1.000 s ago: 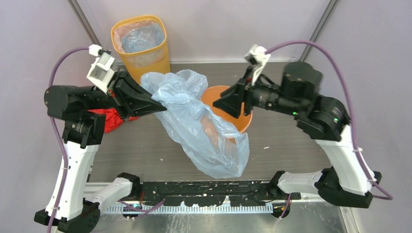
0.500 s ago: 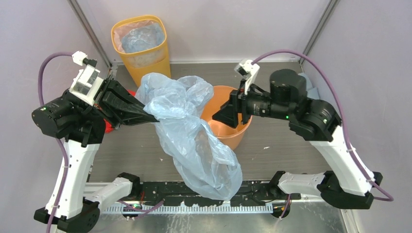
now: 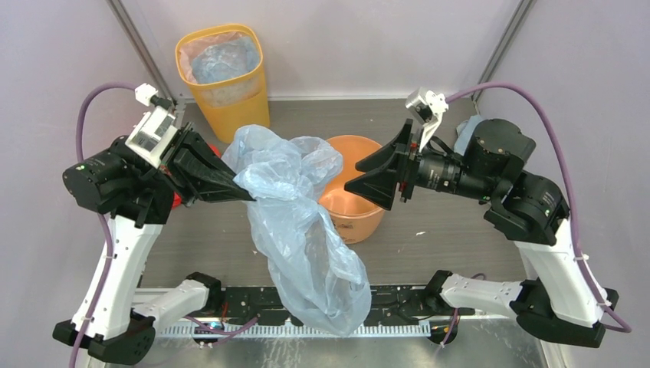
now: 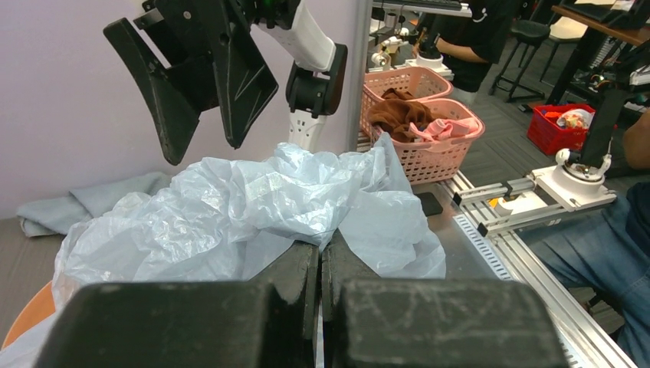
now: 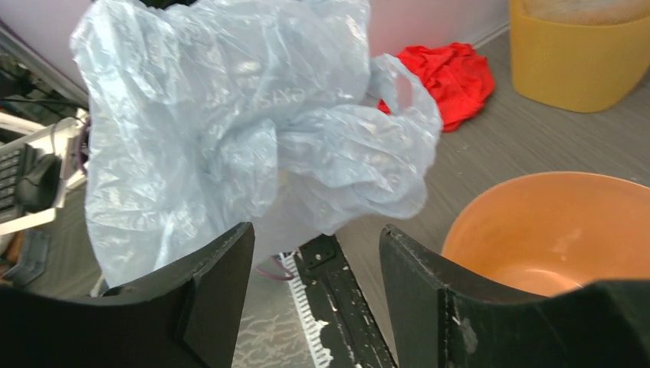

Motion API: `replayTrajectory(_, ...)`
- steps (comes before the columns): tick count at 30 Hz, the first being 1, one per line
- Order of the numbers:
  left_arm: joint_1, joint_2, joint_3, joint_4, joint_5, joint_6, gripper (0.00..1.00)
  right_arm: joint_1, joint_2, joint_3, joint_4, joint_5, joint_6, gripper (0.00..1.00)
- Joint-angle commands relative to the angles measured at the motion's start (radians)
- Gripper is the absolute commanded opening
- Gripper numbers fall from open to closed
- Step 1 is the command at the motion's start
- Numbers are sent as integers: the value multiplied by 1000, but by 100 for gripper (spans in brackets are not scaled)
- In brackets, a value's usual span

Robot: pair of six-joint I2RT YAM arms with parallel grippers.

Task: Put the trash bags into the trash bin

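Note:
A pale blue, see-through trash bag hangs from my left gripper, which is shut on its crumpled top. The bag's lower end droops over the front rail. The round orange trash bin stands just right of the bag, partly hidden by it. My right gripper is open above the bin's right side, its jaws pointing at the bag and holding nothing. In the right wrist view the bag fills the space beyond the open right gripper, with the bin's orange inside to the right.
A taller yellow bin with a plastic liner stands at the back left. A red cloth lies on the table behind the left arm. A grey-blue cloth lies at the back right. The black front rail runs along the near edge.
My right gripper has opened wider and its arm has shifted slightly at the same height. The bag, still in the left gripper, has swung lower toward the front rail.

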Motion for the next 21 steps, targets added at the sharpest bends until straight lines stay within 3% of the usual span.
replayTrajectory(1,-7,-5,-4,33,11,-7,0,3,23,5,121,-115,76,67)
replayTrajectory(21,-17,31,-25,34,29,5,0,19,137,32,144,-225,186,70)
